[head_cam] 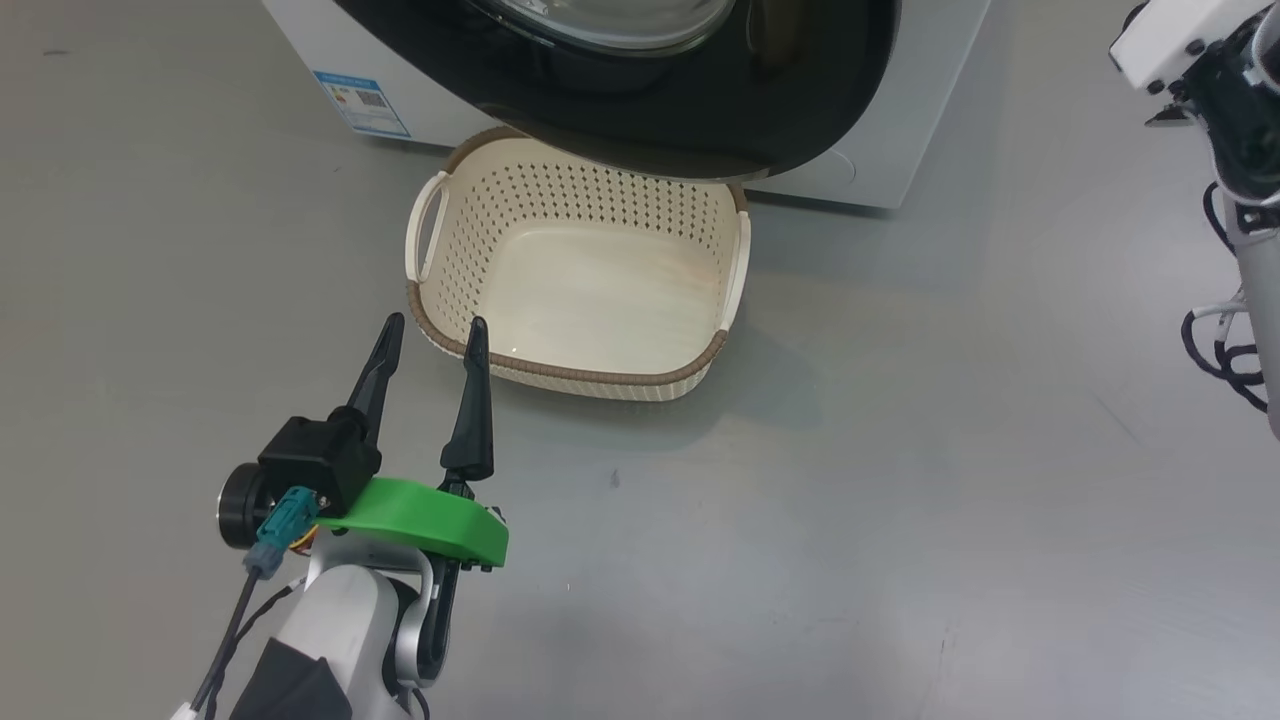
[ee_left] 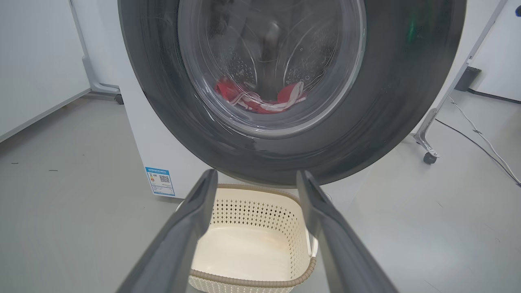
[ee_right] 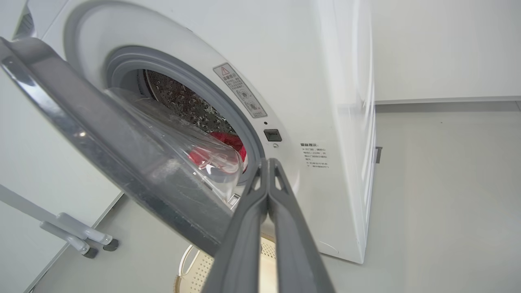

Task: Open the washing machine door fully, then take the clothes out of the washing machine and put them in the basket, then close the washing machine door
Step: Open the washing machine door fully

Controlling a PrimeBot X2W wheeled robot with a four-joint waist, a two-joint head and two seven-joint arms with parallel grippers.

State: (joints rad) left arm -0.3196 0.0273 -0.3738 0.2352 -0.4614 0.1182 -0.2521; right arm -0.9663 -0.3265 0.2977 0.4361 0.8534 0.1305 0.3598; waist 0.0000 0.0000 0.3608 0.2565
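At lower left of the head view, the left gripper point(head_cam: 435, 322) spreads its two dark fingers, empty, near the brown rim of the cream perforated plastic basket point(head_cam: 590, 300). Top centre, the glossy black-rimmed round washing machine door point(head_cam: 700, 110), cut off by the frame, overhangs the basket's far edge. Bright red white-trimmed clothes point(ee_left: 260, 99) blur behind its glass. The right gripper point(ee_right: 268, 162) has its fingers pressed together, empty.

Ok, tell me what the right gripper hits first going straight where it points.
Probably the washing machine, its white front beside the opening under the latch. The right gripper aims past the door edge; depth is unclear.
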